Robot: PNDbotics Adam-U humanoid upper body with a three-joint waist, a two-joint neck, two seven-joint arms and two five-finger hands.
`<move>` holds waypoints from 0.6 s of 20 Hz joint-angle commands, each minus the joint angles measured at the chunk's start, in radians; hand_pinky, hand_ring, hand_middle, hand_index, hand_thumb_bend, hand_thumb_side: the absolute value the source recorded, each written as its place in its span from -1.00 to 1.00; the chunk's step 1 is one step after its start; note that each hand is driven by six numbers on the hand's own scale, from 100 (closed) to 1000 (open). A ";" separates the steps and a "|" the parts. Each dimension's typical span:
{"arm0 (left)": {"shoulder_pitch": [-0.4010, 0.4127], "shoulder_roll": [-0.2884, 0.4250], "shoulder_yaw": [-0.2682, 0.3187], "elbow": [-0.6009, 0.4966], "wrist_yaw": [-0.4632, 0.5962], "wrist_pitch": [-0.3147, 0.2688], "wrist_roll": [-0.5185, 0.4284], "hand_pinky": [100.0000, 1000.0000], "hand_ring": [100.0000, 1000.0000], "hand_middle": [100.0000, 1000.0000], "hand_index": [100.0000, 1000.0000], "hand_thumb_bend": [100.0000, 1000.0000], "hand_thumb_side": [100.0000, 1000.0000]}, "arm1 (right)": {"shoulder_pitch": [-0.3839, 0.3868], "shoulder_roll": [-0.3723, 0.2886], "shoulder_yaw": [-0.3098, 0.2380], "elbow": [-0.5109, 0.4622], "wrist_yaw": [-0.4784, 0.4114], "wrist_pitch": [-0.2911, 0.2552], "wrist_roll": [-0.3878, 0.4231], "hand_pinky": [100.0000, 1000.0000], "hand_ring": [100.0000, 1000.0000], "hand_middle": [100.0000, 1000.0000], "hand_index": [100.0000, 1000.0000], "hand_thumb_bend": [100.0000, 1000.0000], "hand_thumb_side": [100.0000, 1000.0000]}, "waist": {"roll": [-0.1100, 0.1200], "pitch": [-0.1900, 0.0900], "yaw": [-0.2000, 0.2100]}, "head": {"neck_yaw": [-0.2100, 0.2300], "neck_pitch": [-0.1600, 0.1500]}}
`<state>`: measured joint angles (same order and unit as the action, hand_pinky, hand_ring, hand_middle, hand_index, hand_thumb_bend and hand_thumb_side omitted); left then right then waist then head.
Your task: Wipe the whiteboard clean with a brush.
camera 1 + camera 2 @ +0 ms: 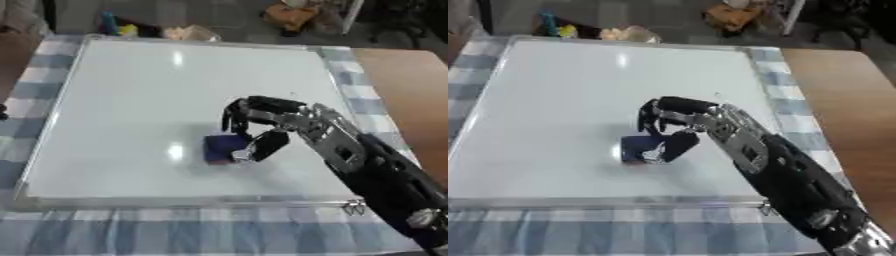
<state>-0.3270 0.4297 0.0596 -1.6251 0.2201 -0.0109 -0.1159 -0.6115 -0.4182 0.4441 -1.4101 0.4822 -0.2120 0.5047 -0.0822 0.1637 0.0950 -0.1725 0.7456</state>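
Observation:
A large whiteboard [131, 100] with a metal frame lies flat on a blue checked cloth. Its surface looks white, with no marks that I can make out. A small blue block-shaped brush [220, 147] sits on the board near its lower middle. My right hand [262, 117] comes in from the lower right, and its fingers and thumb curl down around the brush, holding it against the board. My left hand shows in neither view.
The checked cloth [175, 235] covers the table around the board. Bare wooden tabletop [411, 85] lies to the right. Beyond the board's far edge sit small coloured items [118, 27] and an orange object [289, 15] on the floor.

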 commanded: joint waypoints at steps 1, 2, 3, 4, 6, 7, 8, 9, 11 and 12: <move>-0.016 0.011 0.004 -0.014 0.004 -0.001 -0.002 0.00 -0.04 0.07 0.33 0.21 0.91 | -0.009 -0.011 -0.014 0.002 -0.004 0.000 0.009 0.04 0.23 0.24 -0.62 -0.53 0.01 | 0.007 -0.011 -0.001 | 0.002 -0.001; -0.016 0.011 0.004 -0.014 0.004 -0.001 -0.002 0.00 -0.04 0.07 0.33 0.21 0.91 | -0.007 -0.011 -0.015 0.005 -0.003 0.001 0.010 0.04 0.23 0.24 -0.62 -0.52 0.01 | 0.007 -0.011 -0.001 | 0.003 -0.001; -0.016 0.011 0.005 -0.014 0.004 -0.001 -0.002 0.00 -0.04 0.07 0.33 0.21 0.91 | -0.006 -0.011 -0.015 0.007 -0.002 0.001 0.011 0.04 0.23 0.24 -0.62 -0.52 0.01 | 0.007 -0.011 -0.001 | 0.003 -0.001; -0.016 0.011 0.005 -0.014 0.004 -0.001 -0.002 0.00 -0.04 0.07 0.33 0.21 0.91 | -0.005 -0.011 -0.015 0.009 -0.001 0.000 0.011 0.04 0.23 0.24 -0.62 -0.53 0.01 | 0.008 -0.011 -0.002 | 0.003 -0.001; -0.016 0.011 0.005 -0.014 0.004 -0.001 -0.002 0.00 -0.04 0.07 0.33 0.21 0.91 | -0.004 -0.010 -0.016 0.012 0.001 0.000 0.012 0.04 0.23 0.24 -0.62 -0.52 0.01 | 0.008 -0.011 -0.002 | 0.003 0.000; -0.016 0.011 0.005 -0.014 0.004 -0.001 -0.002 0.00 -0.04 0.07 0.33 0.21 0.91 | -0.004 -0.009 -0.017 0.014 0.002 0.000 0.012 0.04 0.23 0.24 -0.62 -0.52 0.01 | 0.008 -0.011 -0.002 | 0.003 0.000; -0.016 0.010 0.005 -0.014 0.005 -0.001 -0.002 0.00 -0.04 0.07 0.33 0.21 0.91 | -0.003 -0.009 -0.017 0.017 0.004 0.000 0.011 0.04 0.23 0.24 -0.62 -0.52 0.01 | 0.008 -0.011 -0.003 | 0.003 0.000; -0.015 0.010 0.005 -0.014 0.005 -0.001 -0.002 0.00 -0.04 0.07 0.33 0.22 0.91 | -0.003 -0.008 -0.017 0.019 0.005 0.000 0.011 0.04 0.23 0.24 -0.62 -0.52 0.01 | 0.008 -0.011 -0.003 | 0.003 0.000; -0.016 0.010 0.005 -0.014 0.005 -0.001 -0.002 0.00 -0.04 0.07 0.33 0.21 0.91 | -0.002 -0.007 -0.018 0.024 0.008 -0.001 0.011 0.04 0.23 0.24 -0.62 -0.52 0.01 | 0.008 -0.010 -0.003 | 0.003 -0.001; -0.015 0.011 0.005 -0.014 0.005 -0.001 -0.001 0.00 -0.04 0.07 0.33 0.21 0.90 | -0.001 -0.006 -0.018 0.027 0.010 -0.001 0.010 0.04 0.23 0.24 -0.62 -0.52 0.01 | 0.008 -0.010 -0.003 | 0.003 -0.001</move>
<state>-0.3270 0.4296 0.0596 -1.6251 0.2201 -0.0109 -0.1159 -0.6003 -0.4167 0.4379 -1.3793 0.4829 -0.2118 0.5148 -0.0822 0.1656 0.0932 -0.1701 0.7456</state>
